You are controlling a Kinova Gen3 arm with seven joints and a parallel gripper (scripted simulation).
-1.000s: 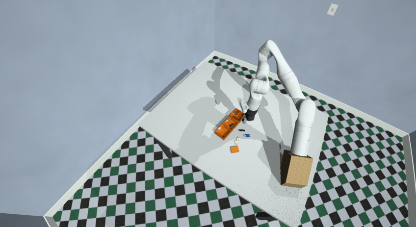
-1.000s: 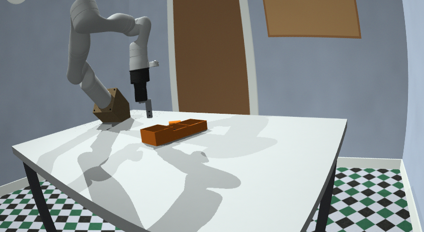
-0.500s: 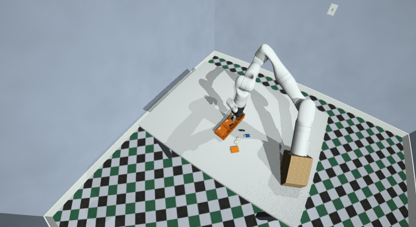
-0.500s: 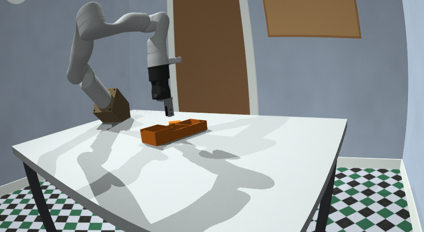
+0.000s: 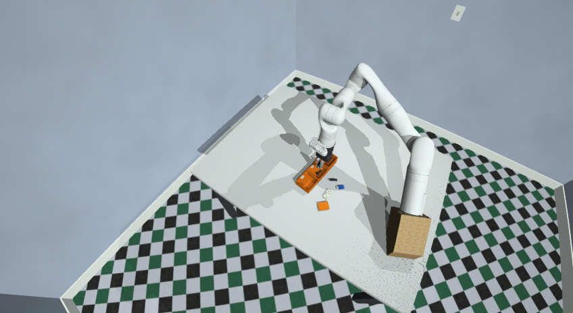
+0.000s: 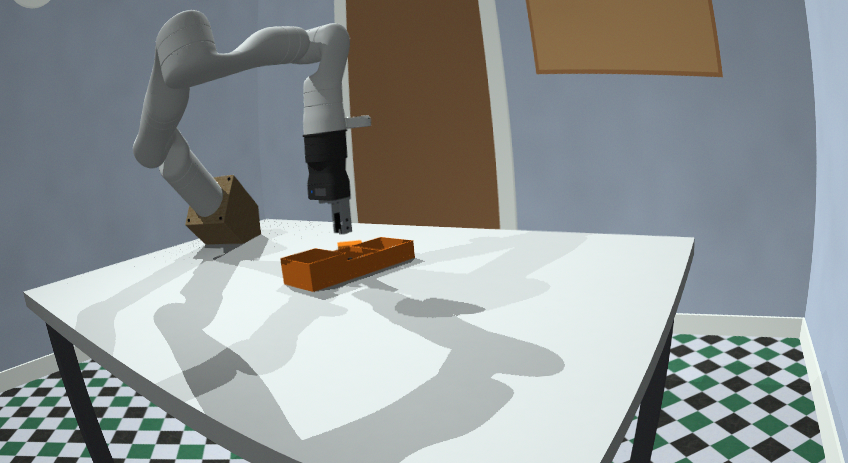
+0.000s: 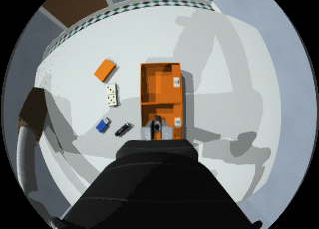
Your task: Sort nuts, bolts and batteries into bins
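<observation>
Three orange bins stand joined end to end in the middle of the table. Their white labels are too small to read. My gripper [image 5: 319, 163] [image 6: 342, 223] [image 7: 157, 126] hangs a little above the second bin. It is shut on a small dark grey thing, a nut or a bolt by its look. A small dark thing lies inside one of the bins. A blue battery [image 5: 340, 186] [image 7: 103, 125] and a small black thing [image 5: 332, 178] [image 7: 122, 129] lie on the table beside the bins.
A white spotted block [image 5: 327, 193] [image 7: 112, 94] and a flat orange block [image 5: 322, 205] [image 7: 103, 70] [image 6: 349, 243] lie on the same side of the bins. The arm's wooden base [image 5: 408, 237] [image 6: 226, 217] stands at the table's edge.
</observation>
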